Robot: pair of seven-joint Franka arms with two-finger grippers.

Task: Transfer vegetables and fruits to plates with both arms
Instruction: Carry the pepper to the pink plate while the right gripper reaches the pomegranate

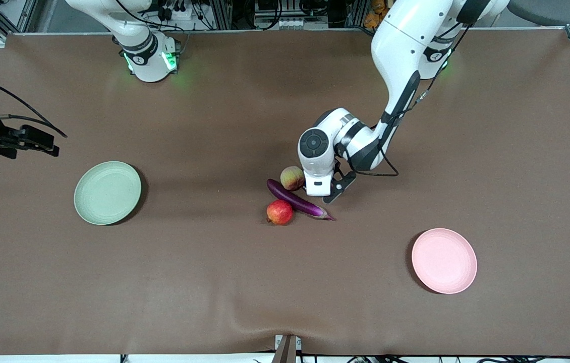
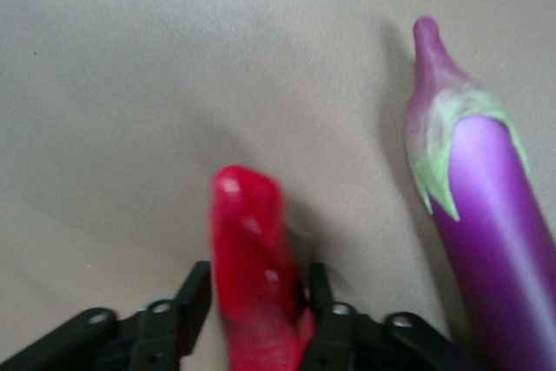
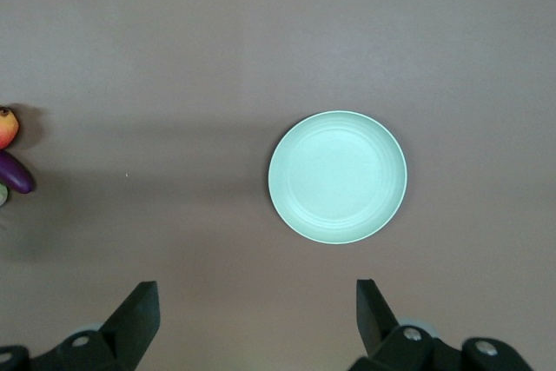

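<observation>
**Left arm taking the chili at the produce pile**

Nearest the front camera, we saw the pink plate (image 1: 444,260) at four o'clock of the apple (image 1: 279,212) and eggplant (image 1: 299,199). The left gripper (image 2: 254,301) was closing on the chili (image 2: 252,275), hidden frontally; lifting comes next. The right gripper (image 3: 256,310) waited open above the green plate (image 1: 107,192).

Table cover (image 1: 214,277): matt brown cloth. Eggplant (image 2: 499,241), chili pepper (image 2: 252,275): glossy, smooth skins. Green plate (image 3: 337,176), pink plate (image 1: 444,260): matt.
</observation>
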